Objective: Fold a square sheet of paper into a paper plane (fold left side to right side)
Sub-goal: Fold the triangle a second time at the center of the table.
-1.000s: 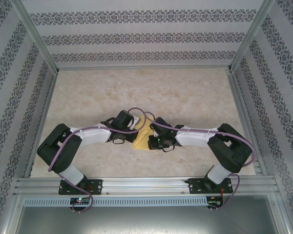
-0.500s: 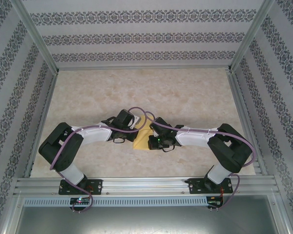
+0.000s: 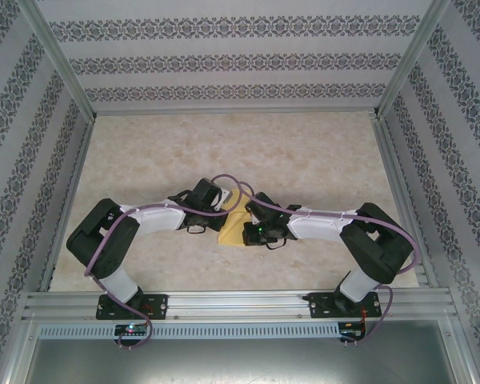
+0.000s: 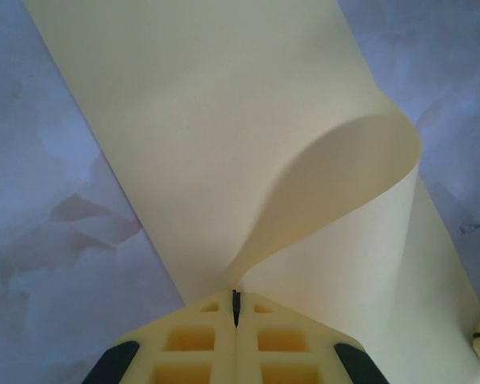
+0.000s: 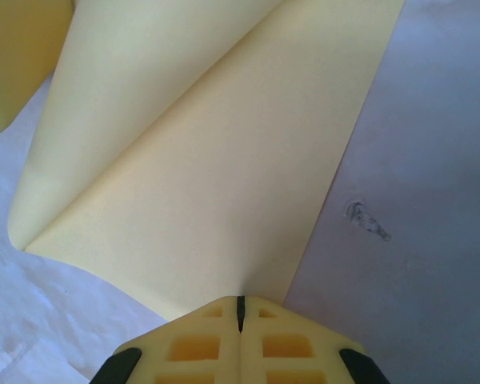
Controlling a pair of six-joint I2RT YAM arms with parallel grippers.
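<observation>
Both arms start at the aluminium rail (image 3: 240, 302), and the left arm (image 3: 112, 240) and the right arm (image 3: 372, 240) look alike. Each has a black base plate bolted onto the rail, and farther from it blocky black joint housings alternate with smooth white link shells. A purple cable (image 3: 150, 210) leaves each base and trails along the links. Just on the near side of the rail sit small boards (image 3: 130, 328) with green and red lights. The left gripper (image 4: 235, 300) and the right gripper (image 5: 240, 306) have pale yellow fingers with rectangular pockets and black outer corners.
</observation>
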